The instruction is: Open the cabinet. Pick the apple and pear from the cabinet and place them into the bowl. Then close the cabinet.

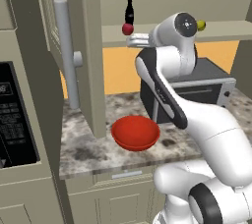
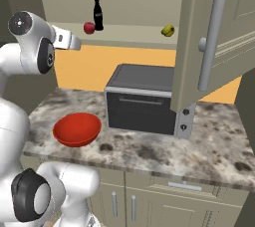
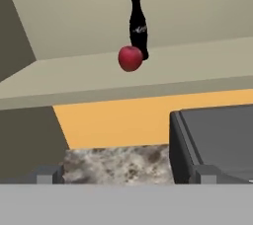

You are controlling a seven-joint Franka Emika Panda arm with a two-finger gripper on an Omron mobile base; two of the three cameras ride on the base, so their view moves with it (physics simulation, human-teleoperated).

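With the hand (image 3: 126, 177) being held wide open and empty, the apple (image 3: 130, 58) is sitting straight ahead, above, on the cabinet (image 3: 148, 76) shelf.

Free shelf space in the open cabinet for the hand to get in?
Bare shelf between the cola bottle and the pear, also left of the apple. Crowded only where the apple sits just in front of the bottle, whether touching I cannot tell.
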